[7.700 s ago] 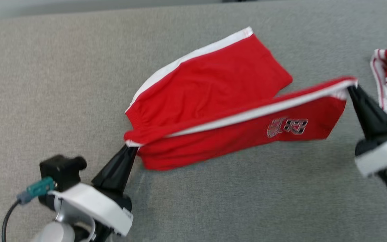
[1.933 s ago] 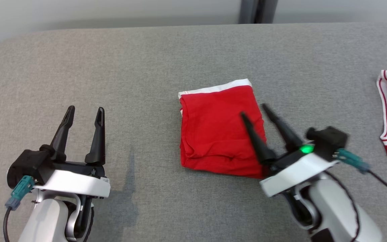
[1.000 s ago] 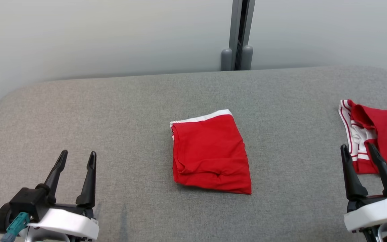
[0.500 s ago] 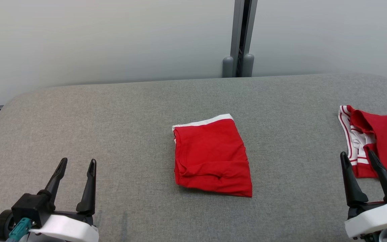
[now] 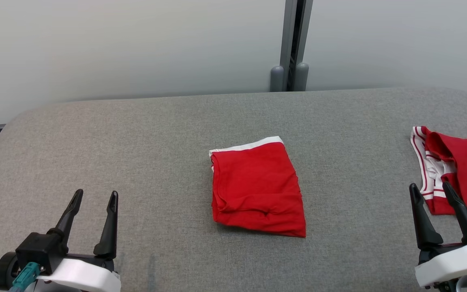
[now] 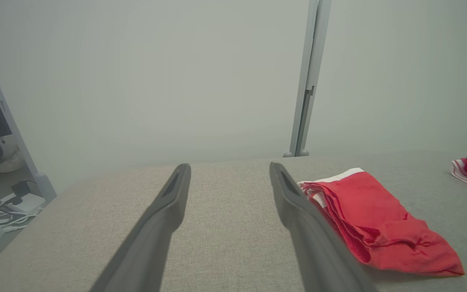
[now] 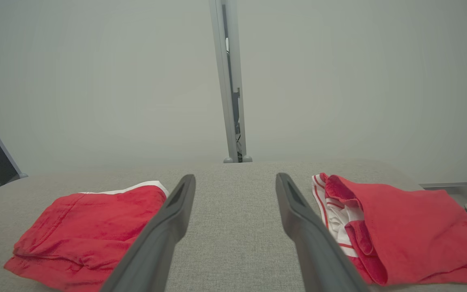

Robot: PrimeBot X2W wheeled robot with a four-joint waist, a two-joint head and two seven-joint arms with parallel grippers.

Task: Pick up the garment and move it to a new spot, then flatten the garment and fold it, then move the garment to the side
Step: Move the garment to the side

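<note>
I am holding my left gripper [image 5: 96,192] empty, fingers spread apart, well to the left of the folded red garment [image 5: 256,186], and my right gripper [image 5: 429,185] the same way, well to its right. The garment is lying flat on the grey padded table [image 5: 156,134], its white band along the far edge. A crumpled red-and-white garment [image 5: 456,174] is lying farther right, just beyond my right gripper.

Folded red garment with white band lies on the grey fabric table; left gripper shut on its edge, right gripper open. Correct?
No. The left gripper is open too, empty and clear of the folded red garment on the grey fabric table, as the head view shows. The right gripper is open.
</note>
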